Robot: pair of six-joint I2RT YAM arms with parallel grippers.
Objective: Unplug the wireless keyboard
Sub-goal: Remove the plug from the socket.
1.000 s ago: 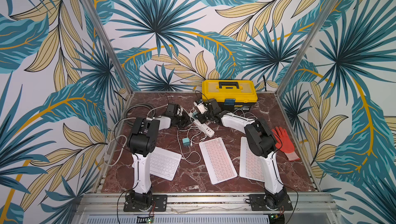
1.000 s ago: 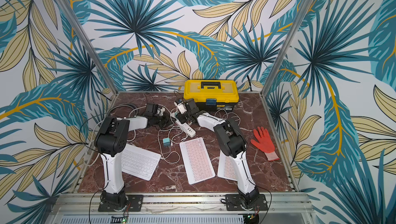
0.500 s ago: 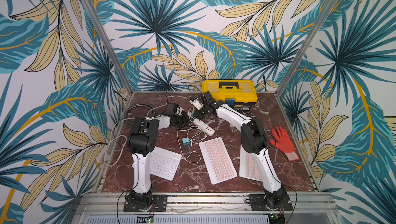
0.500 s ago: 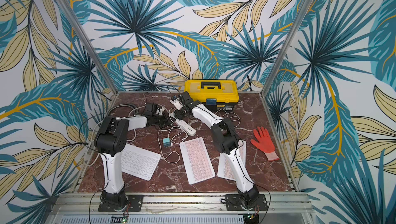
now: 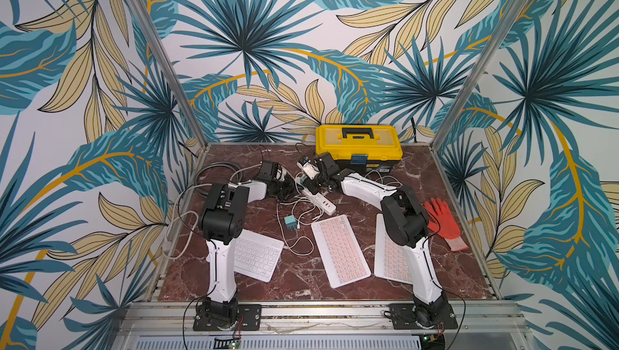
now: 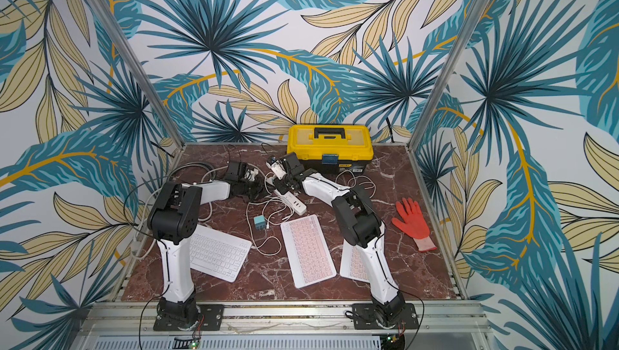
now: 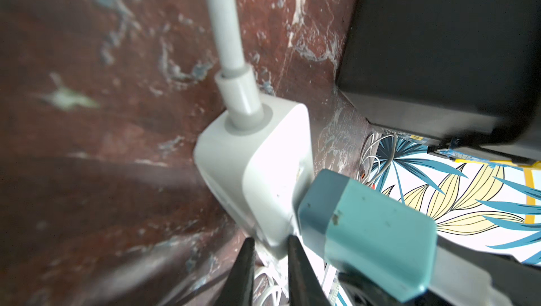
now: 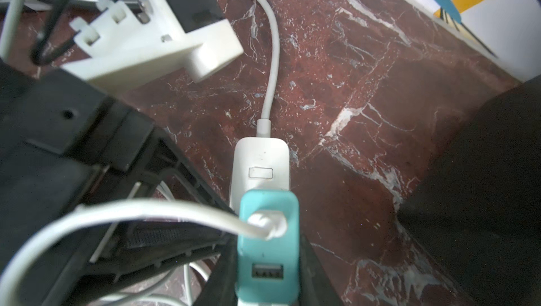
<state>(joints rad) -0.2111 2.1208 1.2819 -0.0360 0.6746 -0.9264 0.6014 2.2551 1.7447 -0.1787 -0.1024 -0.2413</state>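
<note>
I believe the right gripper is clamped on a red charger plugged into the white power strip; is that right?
Not quite: the charger is teal, not red, as the right wrist view shows. The right gripper is clamped on it, plugged into the white power strip.

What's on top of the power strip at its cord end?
A teal USB charger, gripped by the right hand; a white cable fills one port, the other is empty. The charger hides its prongs and the socket.

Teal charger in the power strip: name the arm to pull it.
Right. The right gripper clamps the teal charger; the left gripper is shut at the end of the power strip, seemingly bracing it.
</note>
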